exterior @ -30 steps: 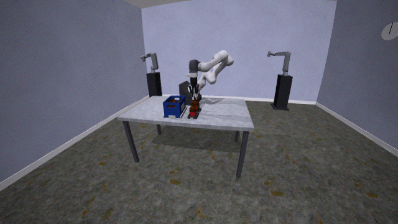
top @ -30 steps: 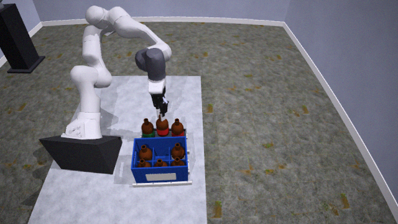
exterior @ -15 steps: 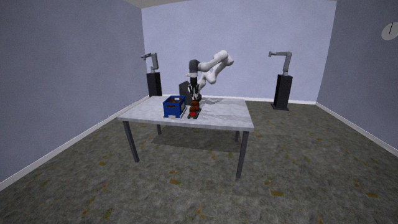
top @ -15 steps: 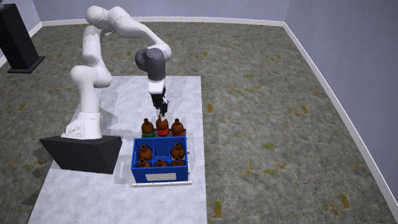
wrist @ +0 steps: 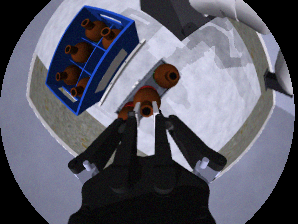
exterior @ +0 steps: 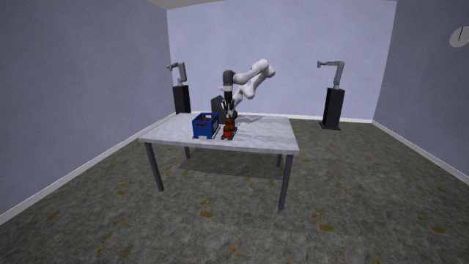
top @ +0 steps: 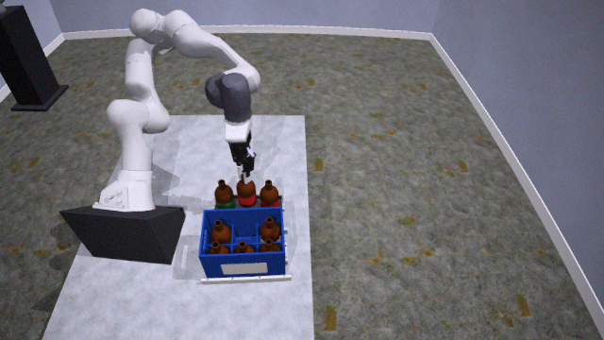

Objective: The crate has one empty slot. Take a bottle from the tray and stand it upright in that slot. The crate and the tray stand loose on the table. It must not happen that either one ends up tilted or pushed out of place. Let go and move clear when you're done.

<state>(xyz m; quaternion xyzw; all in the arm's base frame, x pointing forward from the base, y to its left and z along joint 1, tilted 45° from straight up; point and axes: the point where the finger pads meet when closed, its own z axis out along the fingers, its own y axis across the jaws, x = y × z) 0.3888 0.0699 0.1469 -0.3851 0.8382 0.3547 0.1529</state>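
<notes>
Gripper [top: 244, 176] [exterior: 229, 111] [wrist: 146, 107] clasps the red-labelled middle bottle [top: 246, 193] [exterior: 230, 123] [wrist: 146, 98] upright by its neck; the blue crate [top: 244, 265] [exterior: 205, 129] [wrist: 98, 65] (one slot vacant) stands at its six o'clock in the top view.

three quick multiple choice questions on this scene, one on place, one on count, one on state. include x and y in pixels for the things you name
1. In the blue crate [top: 276, 269] [exterior: 206, 131] [wrist: 131, 37], the empty slot [top: 245, 239] [wrist: 95, 60] is:
A) a corner
B) middle, row nearest the dark tray [top: 259, 203] [exterior: 229, 138] [wrist: 131, 98]
C) middle, row farthest from it

2. Bottles in the crate:
A) three
B) four
C) five

3. The jaws are:
A) shut on a brown bottle with a red label [top: 246, 199] [exterior: 230, 123] [wrist: 146, 94]
B) wide open
C) gripping the crate

1 B: top view shows the gap between two bottles.
2 C: five necks show.
3 A: its neck sits between the fingertips in the wrist view.
</notes>
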